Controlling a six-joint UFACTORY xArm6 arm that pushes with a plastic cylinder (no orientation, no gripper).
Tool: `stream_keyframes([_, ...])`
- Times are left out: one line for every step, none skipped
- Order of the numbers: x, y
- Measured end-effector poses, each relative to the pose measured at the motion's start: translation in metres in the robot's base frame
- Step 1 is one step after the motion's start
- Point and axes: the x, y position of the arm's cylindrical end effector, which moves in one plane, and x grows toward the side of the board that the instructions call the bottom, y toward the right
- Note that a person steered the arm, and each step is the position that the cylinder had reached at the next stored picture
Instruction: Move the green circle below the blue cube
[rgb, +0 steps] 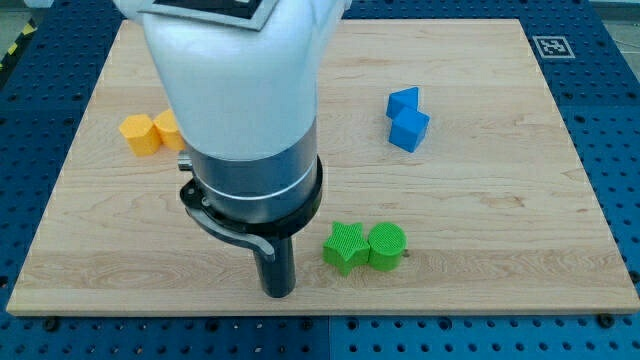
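Wooden board (480, 240): 2 green (366, 247), 2 blue (406, 119), yellow blocks (152, 132).

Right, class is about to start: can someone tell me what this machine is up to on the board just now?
A robot arm is pushing blocks around a wooden board with a dark rod. My tip sits near the view's bottom, just left of the green star, which touches the green circle on its right. The blue cube lies further up and to the right, touching another blue block. Two yellow blocks sit at the view's left. The green circle is already lower than the blue cube, slightly left of it.
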Motion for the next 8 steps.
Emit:
stream_keyframes([0.001,0.012])
stream_keyframes([0.001,0.016])
stream_keyframes([0.001,0.021])
stream_keyframes([0.002,0.022])
stream_keyframes([0.003,0.034])
stream_keyframes([0.003,0.06])
stream_keyframes([0.003,0.084])
stream_keyframes([0.003,0.087])
